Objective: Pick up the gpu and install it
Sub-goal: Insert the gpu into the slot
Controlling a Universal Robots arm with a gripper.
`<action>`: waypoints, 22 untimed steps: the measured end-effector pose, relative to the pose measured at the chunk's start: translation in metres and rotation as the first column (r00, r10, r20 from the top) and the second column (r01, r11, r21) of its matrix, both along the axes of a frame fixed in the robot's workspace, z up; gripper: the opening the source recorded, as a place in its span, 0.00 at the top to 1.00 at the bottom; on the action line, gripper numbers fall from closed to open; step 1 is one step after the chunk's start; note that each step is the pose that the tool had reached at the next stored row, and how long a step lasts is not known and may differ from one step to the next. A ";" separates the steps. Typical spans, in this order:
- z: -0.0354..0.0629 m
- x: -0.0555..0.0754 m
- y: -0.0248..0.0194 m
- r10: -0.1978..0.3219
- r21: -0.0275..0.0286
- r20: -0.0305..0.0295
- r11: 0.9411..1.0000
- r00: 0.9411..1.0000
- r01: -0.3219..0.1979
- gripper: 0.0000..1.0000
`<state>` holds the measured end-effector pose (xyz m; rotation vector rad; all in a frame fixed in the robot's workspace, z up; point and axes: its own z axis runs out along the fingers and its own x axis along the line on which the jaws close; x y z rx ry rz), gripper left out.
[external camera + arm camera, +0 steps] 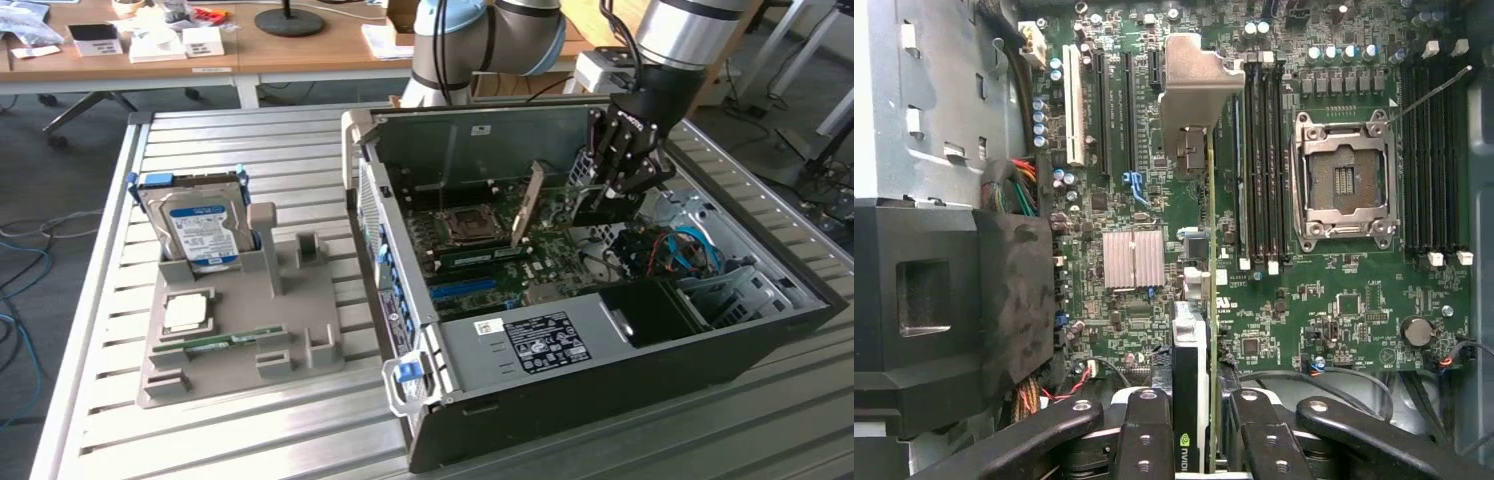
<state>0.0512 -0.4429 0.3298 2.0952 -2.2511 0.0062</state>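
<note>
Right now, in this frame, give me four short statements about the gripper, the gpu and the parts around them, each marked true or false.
1. The gripper has the gpu edge-on between its fingers, over the motherboard. True.
2. The hard drive lies inside the computer case. False: it stands in the grey holder on the table, to the exterior view's left of the case.
3. The CPU socket on the motherboard holds no chip. True.
4. The case's side panel is fitted. False: the case lies open, its inside exposed.

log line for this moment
claw: shut on gpu | gpu: upright, edge-on above motherboard | where: inside pc case | seated: cannot tell
</note>
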 end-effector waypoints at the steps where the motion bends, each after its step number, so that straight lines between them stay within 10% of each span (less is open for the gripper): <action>1: 0.0000 0.000 -0.0001 0.000 0.008 0.000 1.000 1.000 0.000 0.73; 3: 0.0000 -0.001 0.0001 0.000 0.023 0.003 1.000 1.000 0.000 0.73; 13: -0.0002 -0.004 0.0001 0.000 0.024 0.004 1.000 1.000 0.000 0.73; 18: -0.0002 -0.006 0.0000 0.000 0.041 0.006 0.999 1.000 0.000 0.73; 22: -0.0002 -0.010 -0.0002 -0.001 0.069 0.011 0.998 1.000 0.000 0.73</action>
